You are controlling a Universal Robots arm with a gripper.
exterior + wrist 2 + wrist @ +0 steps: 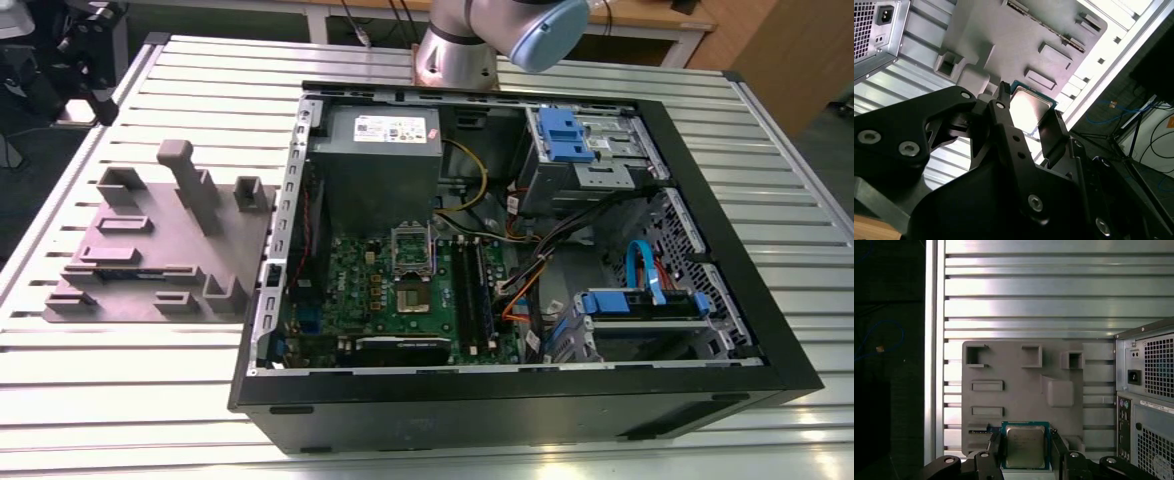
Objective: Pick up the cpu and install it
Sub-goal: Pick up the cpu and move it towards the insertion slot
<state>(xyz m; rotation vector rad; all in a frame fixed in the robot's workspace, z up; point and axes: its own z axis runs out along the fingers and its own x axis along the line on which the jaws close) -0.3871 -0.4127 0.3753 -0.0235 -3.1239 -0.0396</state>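
The cpu (1025, 444), a small square chip with a silvery top and a thin green rim, sits between my gripper's (1025, 449) two black fingers (995, 452), which are shut on its opposite edges. In the second wrist view the same cpu (1030, 106) is pinched in the gripper (1029, 117), well above the grey fixture (1019, 35). In the exterior view the open computer case (534, 400) lies on the table with its green motherboard (400, 290) and dark square socket (412, 296) exposed.
The grey fixture (160, 250) with raised blocks and slots lies on the slatted metal table (120, 370), at the exterior view's left of the case. A grey power supply (380, 150), cables and blue drive brackets (641, 300) sit inside the case. The arm's base (461, 50) stands behind it.
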